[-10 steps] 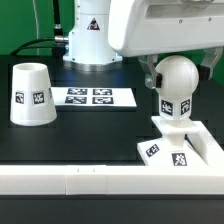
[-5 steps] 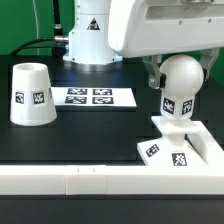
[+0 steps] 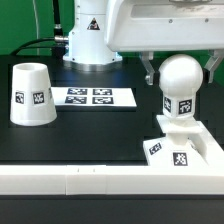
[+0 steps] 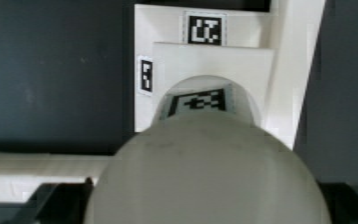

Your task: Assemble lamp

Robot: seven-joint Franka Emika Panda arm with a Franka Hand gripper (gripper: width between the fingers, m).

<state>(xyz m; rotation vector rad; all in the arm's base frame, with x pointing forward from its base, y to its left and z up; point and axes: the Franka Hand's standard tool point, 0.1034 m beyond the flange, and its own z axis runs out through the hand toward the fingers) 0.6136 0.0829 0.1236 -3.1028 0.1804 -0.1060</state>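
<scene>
My gripper [image 3: 180,72] is shut on the round white bulb [image 3: 178,78], with a dark finger [image 3: 150,70] on each side of its globe. The bulb stands upright with its tagged neck [image 3: 182,106] down on the low square base [image 3: 178,152] at the exterior view's right. Whether the neck is seated in the base is not visible. In the wrist view the bulb [image 4: 202,150] fills the middle, between my gripper's [image 4: 197,205] fingers, and the base [image 4: 194,55] lies beyond it. The conical shade [image 3: 30,95] stands alone at the exterior view's left.
The marker board [image 3: 92,97] lies flat behind the middle of the black table. The long white rail [image 3: 80,182] runs along the front edge, and the base sits against it. The robot's white pedestal [image 3: 90,35] stands at the back.
The bulb has stayed in about the same place over the base. The arm housing above it has turned a little. The shade has not moved.
</scene>
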